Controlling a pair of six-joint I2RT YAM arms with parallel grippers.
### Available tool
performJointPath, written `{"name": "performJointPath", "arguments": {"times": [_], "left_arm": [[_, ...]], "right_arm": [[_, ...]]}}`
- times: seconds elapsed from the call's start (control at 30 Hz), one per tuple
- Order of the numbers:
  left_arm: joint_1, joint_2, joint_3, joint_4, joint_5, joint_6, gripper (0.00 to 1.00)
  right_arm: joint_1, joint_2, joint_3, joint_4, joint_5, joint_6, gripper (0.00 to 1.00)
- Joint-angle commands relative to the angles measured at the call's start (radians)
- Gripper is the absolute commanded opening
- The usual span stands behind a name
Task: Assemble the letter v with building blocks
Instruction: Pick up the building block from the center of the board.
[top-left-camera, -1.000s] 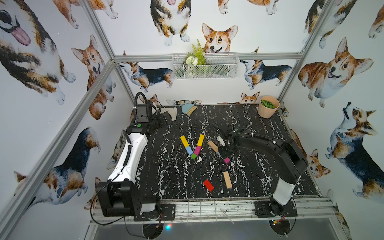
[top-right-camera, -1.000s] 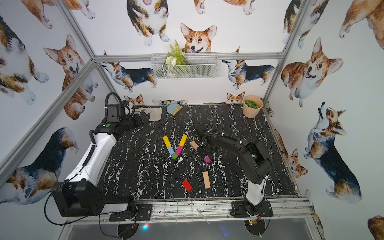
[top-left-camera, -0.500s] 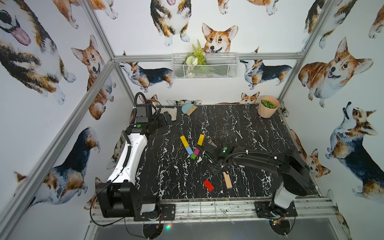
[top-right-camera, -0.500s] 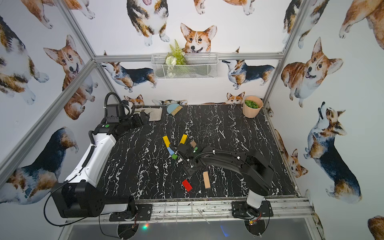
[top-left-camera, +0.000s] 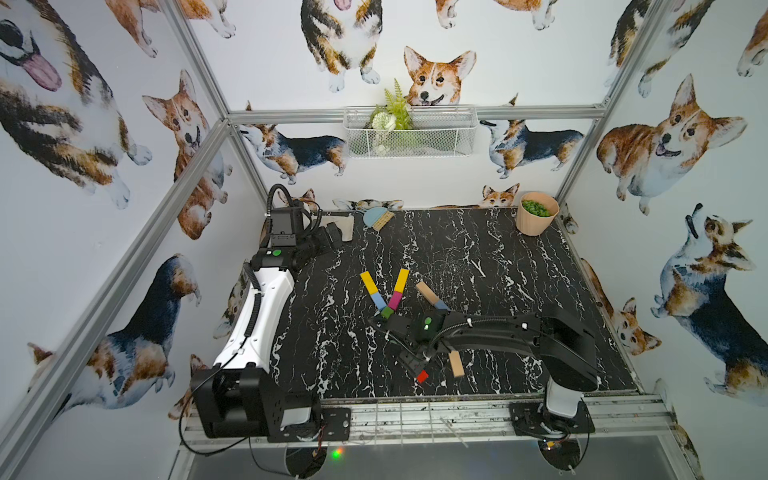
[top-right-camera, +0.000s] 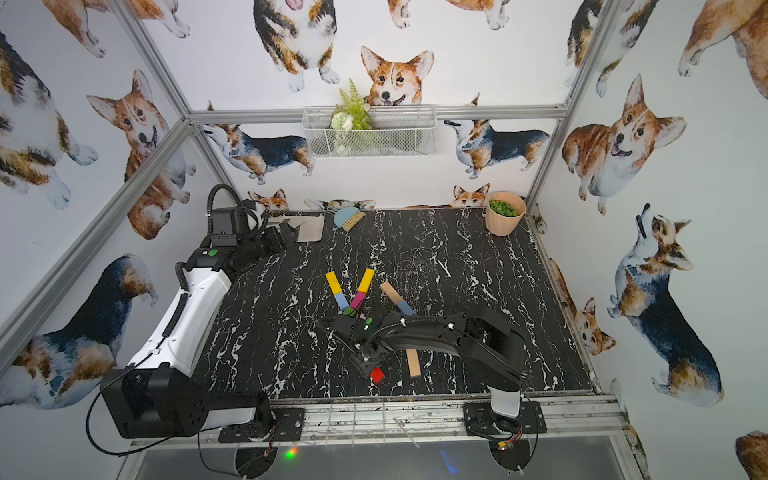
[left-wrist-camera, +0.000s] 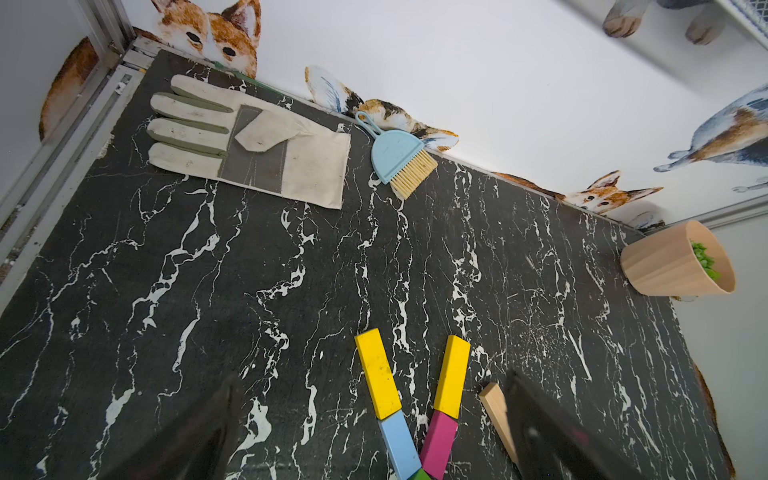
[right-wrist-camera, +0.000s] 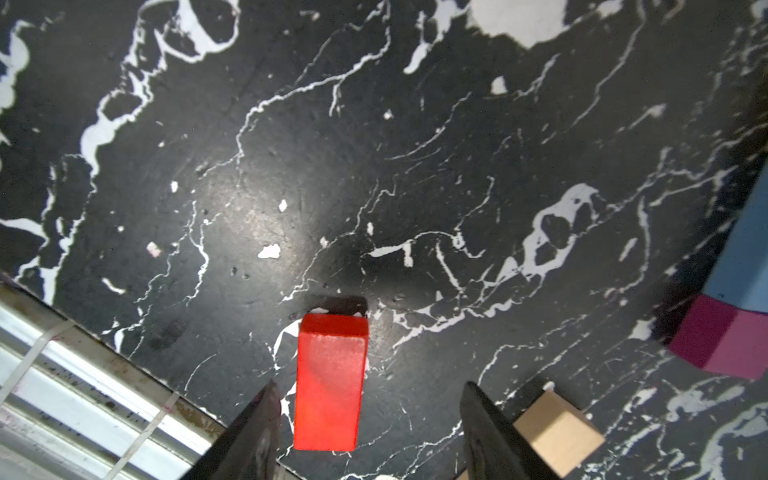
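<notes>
Painted wooden blocks (top-left-camera: 369, 283) lie flat mid-table as a V: yellow bars (top-left-camera: 401, 280), a blue stub (top-left-camera: 378, 302), a magenta stub (top-left-camera: 395, 300), a green tip (top-left-camera: 387, 312). The glossy, square-edged red block (right-wrist-camera: 330, 382) lies near the front edge of the marbled table (top-left-camera: 498, 270), between the spread jaws of the right gripper (right-wrist-camera: 370, 386). Only the right wrist view shows the gaps either side. The left gripper (left-wrist-camera: 371, 380) gapes wide, holding nothing.

Top pair high, looking down; wrist cameras low over table (right-wrist-camera: 374, 166).
</notes>
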Motion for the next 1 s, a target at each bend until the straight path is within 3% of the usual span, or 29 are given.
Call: {"name": "performJointPath", "arguments": {"times": [0.0,0.87,0.97], "left_arm": [[0.002,-0.005,0.000,0.006,-0.003,0.003,1.00],[0.002,0.005,0.003,0.000,-0.009,0.007,1.00],[0.002,0.007,0.004,0.000,-0.011,0.007,1.00]], "right_arm": [[0.006,0.014,0.018,-0.007,-0.022,0.014,0.70],[-0.017,0.193,0.217,-0.260,-0.127,-0.016,0.64],[-0.020,0.207,0.236,-0.279,-0.135,-0.017,0.59]]}}
